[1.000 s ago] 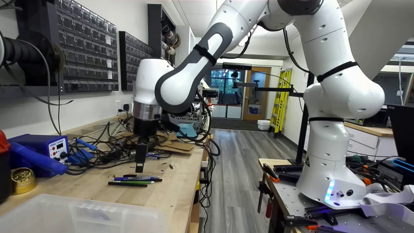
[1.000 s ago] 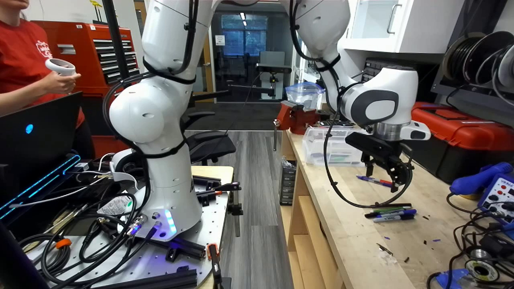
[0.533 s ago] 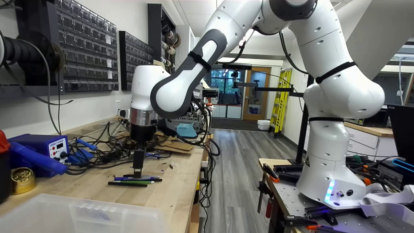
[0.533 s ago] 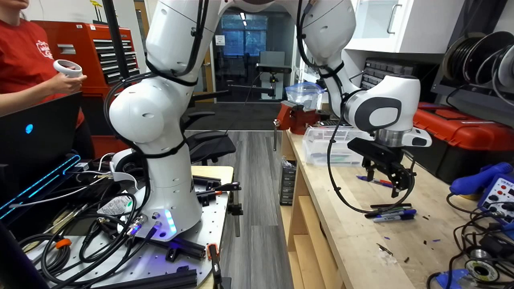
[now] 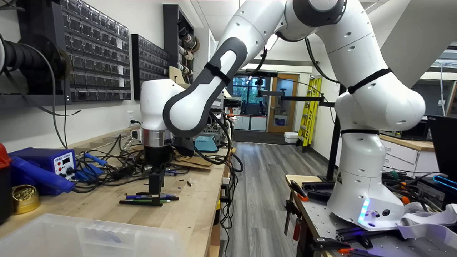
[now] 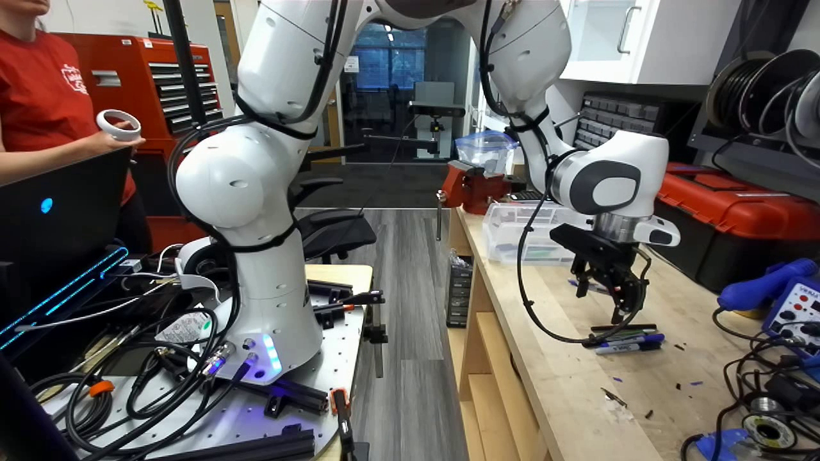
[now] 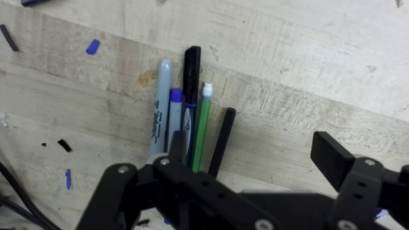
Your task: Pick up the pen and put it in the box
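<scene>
Slim black pen (image 7: 222, 142) lies ungrasped — wide-spread black two-finger gripper (image 7: 252, 148) holds nothing; lifting and placing into rectangular whitish-plastic box (image 5: 153, 242) remain.

Far window (image 5: 239, 89), perhaps trees (image 5: 250, 89) beyond

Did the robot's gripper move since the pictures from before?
Yes, down: in an exterior view, the gripper is lower than a second ago and closer to the pens, which haven't moved.
</scene>
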`<state>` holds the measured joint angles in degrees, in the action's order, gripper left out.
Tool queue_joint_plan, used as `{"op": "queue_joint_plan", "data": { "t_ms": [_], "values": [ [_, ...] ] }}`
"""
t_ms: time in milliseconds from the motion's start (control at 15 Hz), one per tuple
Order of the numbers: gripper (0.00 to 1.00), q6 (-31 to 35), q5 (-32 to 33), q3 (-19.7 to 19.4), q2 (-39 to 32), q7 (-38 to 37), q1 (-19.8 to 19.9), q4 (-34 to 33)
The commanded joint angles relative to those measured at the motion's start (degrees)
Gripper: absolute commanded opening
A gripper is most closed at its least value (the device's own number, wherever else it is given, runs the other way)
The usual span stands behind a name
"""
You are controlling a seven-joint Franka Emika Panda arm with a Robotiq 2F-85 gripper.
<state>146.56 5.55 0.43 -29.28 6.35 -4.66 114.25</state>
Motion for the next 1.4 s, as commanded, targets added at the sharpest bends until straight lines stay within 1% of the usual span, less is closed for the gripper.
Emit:
{"op": "queue_joint_plan", "data": {
  "t_ms": [0, 333, 733, 1067, 1333],
  "values": [
    [1.00, -5.08, 1.01, -0.57, -1.79, -4.87, -1.34, -2.76],
    [1.00, -8.01, 0.00, 0.07, -3.31, -7.11, -1.66, -5.14],
    [1.00, -11.18, -2.85, 0.71, -6.12, -9.72, -0.87, -8.00],
    [1.00, -10.60, -6.57, 1.74, -8.02, -9.10, -0.20, -9.43],
    [1.00, -7.90, -7.93, 1.60, -8.07, -8.17, 0.46, -9.36]
  ]
}}
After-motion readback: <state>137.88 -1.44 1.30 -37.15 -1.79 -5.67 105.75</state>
